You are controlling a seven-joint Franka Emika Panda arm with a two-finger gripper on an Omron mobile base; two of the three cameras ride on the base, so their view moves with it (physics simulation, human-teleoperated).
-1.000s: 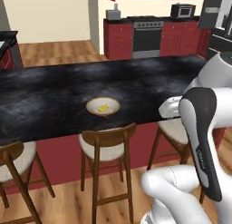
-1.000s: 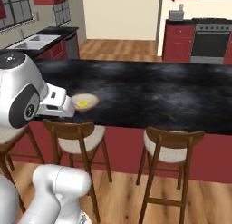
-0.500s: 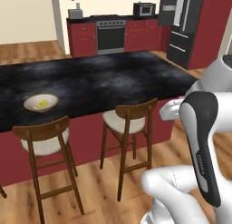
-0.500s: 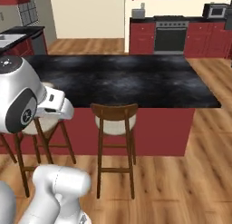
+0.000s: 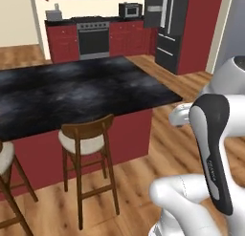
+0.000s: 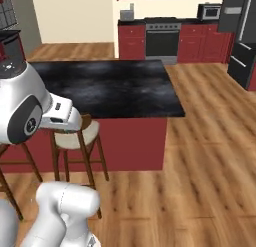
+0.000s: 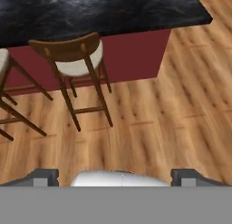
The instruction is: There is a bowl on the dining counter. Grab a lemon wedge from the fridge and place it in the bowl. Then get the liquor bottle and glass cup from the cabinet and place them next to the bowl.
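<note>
The dining counter (image 5: 72, 94), a black marbled slab on a red base, stretches across the left and centre; its right end (image 6: 150, 93) also shows in the right base view and its near edge (image 7: 113, 14) at the top of the hand view. The dark grey fridge (image 5: 167, 27) with pale bar handles stands at the back right, and its edge (image 6: 243, 41) appears at the right. My gripper (image 7: 116, 177) is open above the wood floor, with nothing between its fingertips (image 7: 45, 175). The bowl, lemon wedge, liquor bottle and glass cup are out of view.
A wooden stool (image 5: 88, 134) stands at the counter's near side, seen too in the hand view (image 7: 74, 51). A stove (image 5: 93, 37) and microwave (image 5: 130, 9) sit among red kitchen units at the back. Open wood floor (image 6: 210, 156) lies right of the counter.
The whole picture has shifted: the base has moved right along the counter. The bowl with the yellow wedge slid left out of view and the fridge came in. The gripper stays open.
</note>
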